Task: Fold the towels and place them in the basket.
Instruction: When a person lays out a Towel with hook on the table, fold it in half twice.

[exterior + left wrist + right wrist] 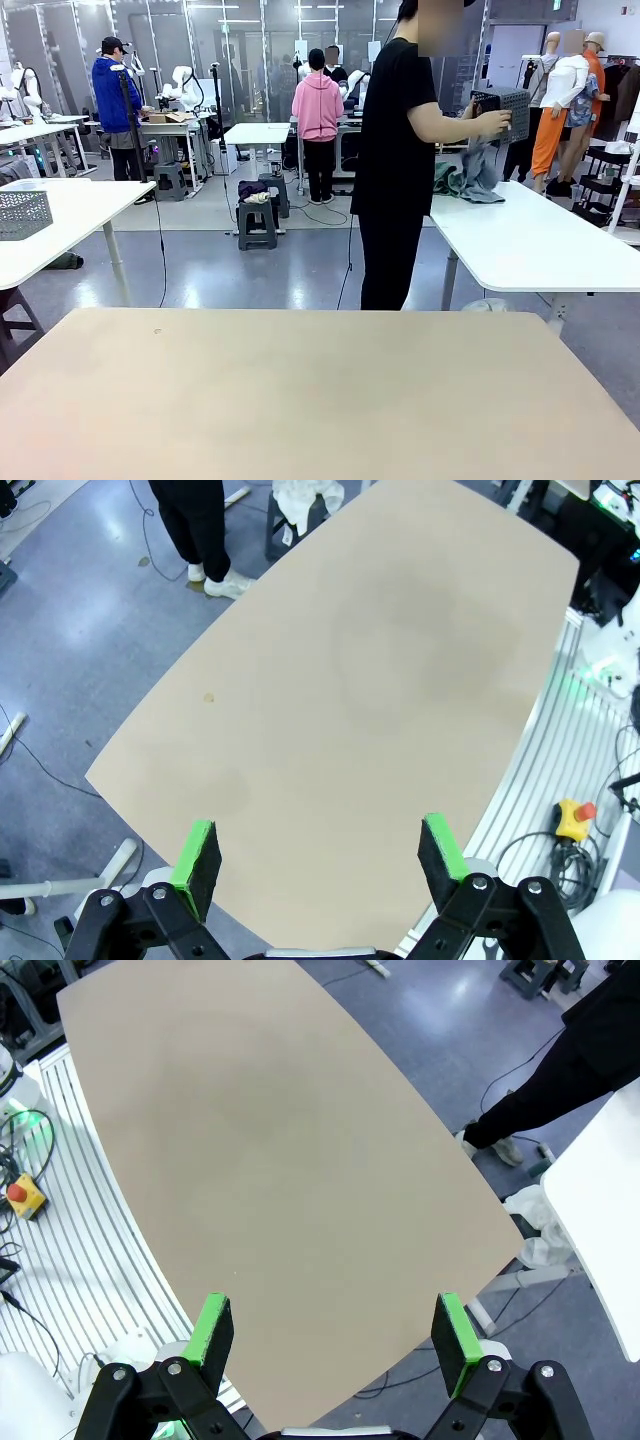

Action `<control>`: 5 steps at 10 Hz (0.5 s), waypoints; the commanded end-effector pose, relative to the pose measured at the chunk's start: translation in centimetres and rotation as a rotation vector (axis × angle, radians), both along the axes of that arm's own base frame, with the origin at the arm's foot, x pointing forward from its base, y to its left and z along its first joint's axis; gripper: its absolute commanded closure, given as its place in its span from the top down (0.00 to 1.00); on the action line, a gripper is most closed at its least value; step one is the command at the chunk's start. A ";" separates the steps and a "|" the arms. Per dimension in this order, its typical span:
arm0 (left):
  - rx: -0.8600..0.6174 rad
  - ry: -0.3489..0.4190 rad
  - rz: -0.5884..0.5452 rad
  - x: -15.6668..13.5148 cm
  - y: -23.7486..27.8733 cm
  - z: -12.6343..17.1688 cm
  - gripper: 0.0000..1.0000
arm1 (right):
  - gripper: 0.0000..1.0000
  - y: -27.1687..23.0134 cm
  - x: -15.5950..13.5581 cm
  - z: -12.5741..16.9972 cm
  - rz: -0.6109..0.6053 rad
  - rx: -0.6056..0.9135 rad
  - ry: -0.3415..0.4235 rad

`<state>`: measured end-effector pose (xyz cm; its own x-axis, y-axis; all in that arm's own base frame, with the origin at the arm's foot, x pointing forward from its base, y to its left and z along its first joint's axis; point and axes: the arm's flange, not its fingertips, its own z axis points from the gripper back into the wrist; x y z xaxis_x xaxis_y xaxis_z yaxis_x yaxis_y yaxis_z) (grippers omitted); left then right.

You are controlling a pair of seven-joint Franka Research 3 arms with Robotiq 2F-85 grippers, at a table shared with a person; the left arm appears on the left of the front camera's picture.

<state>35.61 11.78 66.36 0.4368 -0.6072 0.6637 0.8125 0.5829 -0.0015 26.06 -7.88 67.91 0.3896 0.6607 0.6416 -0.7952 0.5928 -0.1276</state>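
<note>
We see the beige counter point(300, 400) spread beneath both arms. Beyond it, a person point(390, 150) in black faces a white counter point(540, 250) on the right and holds the dark grey basket point(503, 103) up over it. The towels point(470, 180) lie heaped on that white counter, just below the basket. Our left gripper point(320, 855) and right gripper point(335, 1335) hang above the beige counter, the 2 jaws of each spread wide, gripping nothing.

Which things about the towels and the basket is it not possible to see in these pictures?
- Front view: how many towels are in the heap; far off and bunched.
- Front view: what the basket holds; its mesh wall and the person's hand hide the inside.
- Left wrist view: the person above the legs; cut off by the top edge.
</note>
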 end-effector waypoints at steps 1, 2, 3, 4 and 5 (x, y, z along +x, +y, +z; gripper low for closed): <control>-0.002 -0.002 -0.001 0.0 -0.1 0.0 1.00 | 1.00 -0.2 0.0 0.3 -0.001 0.013 -0.023; -0.002 -0.002 -0.001 0.0 -0.1 0.0 1.00 | 1.00 -0.5 -0.1 0.4 0.004 0.028 -0.039; -0.002 -0.002 -0.001 0.0 -0.1 0.0 1.00 | 1.00 -0.7 -0.2 0.4 0.014 0.045 -0.044; -0.002 -0.002 -0.001 0.0 -0.1 0.0 1.00 | 1.00 -1.0 -0.3 0.5 0.019 0.059 -0.055; -0.002 -0.002 -0.001 0.0 -0.1 0.0 1.00 | 1.00 -1.1 -0.3 0.6 0.023 0.067 -0.057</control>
<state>35.61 11.78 66.36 0.4368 -0.6072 0.6637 0.8125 0.5829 -0.0015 25.74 -8.57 68.46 0.3745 0.6291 0.6811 -0.7871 0.6040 -0.1252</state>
